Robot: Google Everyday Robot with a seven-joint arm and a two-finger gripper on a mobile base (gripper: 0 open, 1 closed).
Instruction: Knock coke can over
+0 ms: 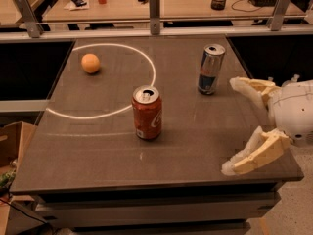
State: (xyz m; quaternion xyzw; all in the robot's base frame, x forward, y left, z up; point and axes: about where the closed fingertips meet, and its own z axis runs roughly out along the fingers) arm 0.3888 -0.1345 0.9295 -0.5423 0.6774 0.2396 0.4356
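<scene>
The coke can [147, 112], short and red-orange with a silver top and pull tab, stands upright near the middle of the dark table [98, 151]. My gripper [234, 126] comes in from the right edge, over the table's right side. Its two cream fingers [252, 154] are spread wide, tips pointing left toward the can. The gripper is empty and well apart from the can, to its right.
A taller silver-and-blue can [211, 69] stands upright behind and left of the gripper's upper finger. A small orange fruit [90, 63] lies at the back left inside a white circle line. A metal rail and a desk with clutter run behind the table. A cardboard box sits at lower left.
</scene>
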